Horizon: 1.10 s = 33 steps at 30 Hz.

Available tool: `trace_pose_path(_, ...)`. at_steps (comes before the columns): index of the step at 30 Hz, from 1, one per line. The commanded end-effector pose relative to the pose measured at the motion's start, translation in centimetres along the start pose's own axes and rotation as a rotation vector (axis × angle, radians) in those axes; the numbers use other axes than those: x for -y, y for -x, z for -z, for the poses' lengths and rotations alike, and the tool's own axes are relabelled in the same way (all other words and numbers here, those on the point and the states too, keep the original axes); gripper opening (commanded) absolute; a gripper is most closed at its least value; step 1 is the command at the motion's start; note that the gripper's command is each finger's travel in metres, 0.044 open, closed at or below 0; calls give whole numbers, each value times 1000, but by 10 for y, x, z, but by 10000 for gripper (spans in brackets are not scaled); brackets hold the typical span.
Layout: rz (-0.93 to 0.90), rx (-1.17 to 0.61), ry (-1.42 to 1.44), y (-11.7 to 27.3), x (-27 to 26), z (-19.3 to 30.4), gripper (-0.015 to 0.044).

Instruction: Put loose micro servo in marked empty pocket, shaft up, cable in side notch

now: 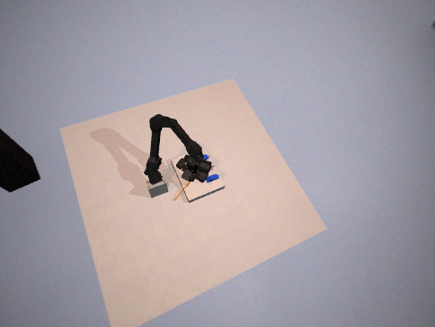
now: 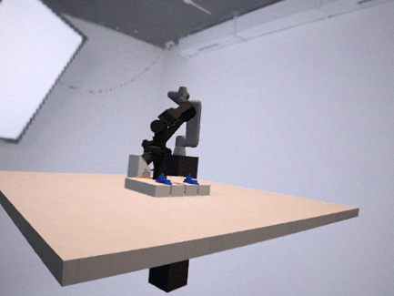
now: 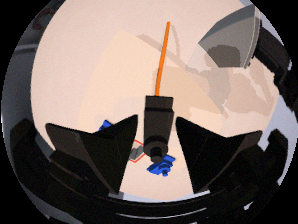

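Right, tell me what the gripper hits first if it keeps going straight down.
Probably the dark servo between its fingers, orange cable trailing away; below that, the deck. Depth is unclear.
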<state>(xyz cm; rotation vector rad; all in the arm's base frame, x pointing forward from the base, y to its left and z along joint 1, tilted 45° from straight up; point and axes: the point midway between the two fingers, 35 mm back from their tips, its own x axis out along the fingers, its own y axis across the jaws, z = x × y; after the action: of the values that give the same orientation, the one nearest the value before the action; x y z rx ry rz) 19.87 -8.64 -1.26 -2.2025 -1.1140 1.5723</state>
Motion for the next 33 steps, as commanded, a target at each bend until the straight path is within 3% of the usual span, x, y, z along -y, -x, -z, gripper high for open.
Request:
trace_pose_path(1,2,-4,-7,-1,0,0,118)
trace_pose_path(6,2,-4,-7,-1,0,0,85)
trace_pose_path(10,2,-3,-7,7,0,0,0)
trace_pose_path(15,2,-3,-7,28,5,-2,0)
trace_pose_path(33,1,-4,-7,29,-7,17,0)
